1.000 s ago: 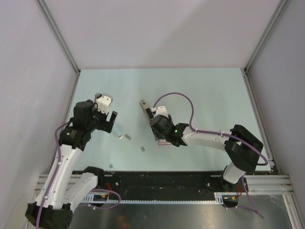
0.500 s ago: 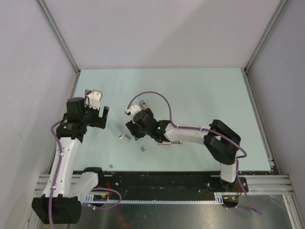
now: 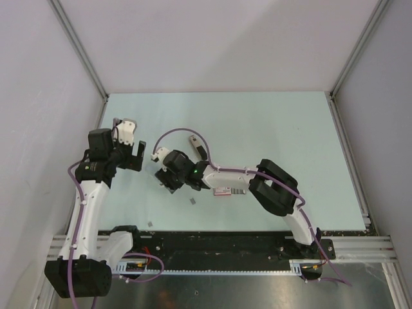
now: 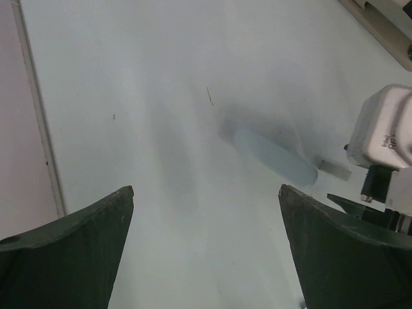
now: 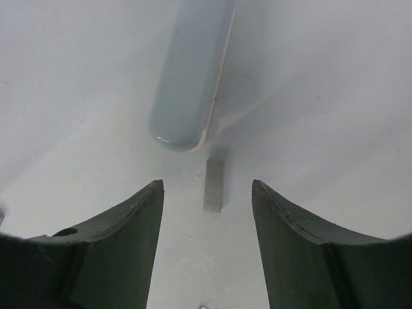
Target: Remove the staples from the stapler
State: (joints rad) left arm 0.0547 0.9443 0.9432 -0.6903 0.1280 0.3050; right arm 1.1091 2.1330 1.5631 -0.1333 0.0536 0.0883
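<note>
The stapler (image 3: 197, 147), slim with a silver-grey body and a dark top, lies on the pale green table behind my right arm's wrist, held by neither gripper. My right gripper (image 3: 167, 181) (image 5: 207, 184) is open and low over the table, to the left of the stapler. A short grey staple strip (image 5: 214, 185) lies between its fingertips, untouched. Just beyond the strip lies a pale blue-grey oblong piece (image 5: 192, 71). My left gripper (image 3: 132, 159) (image 4: 206, 190) is open and empty, left of the oblong piece (image 4: 275, 158).
A flat red-and-white packet (image 3: 226, 191) lies under my right forearm. Loose staple bits lie near the front edge (image 3: 193, 202) (image 3: 150, 224). My right wrist's white camera (image 4: 384, 129) is close to my left gripper's right finger. The left wall edge (image 4: 38, 129) is close by.
My right arm has swung left, away from the stapler, and its gripper now sits over the staple strip and the oblong piece. My left gripper has drawn back to the left.
</note>
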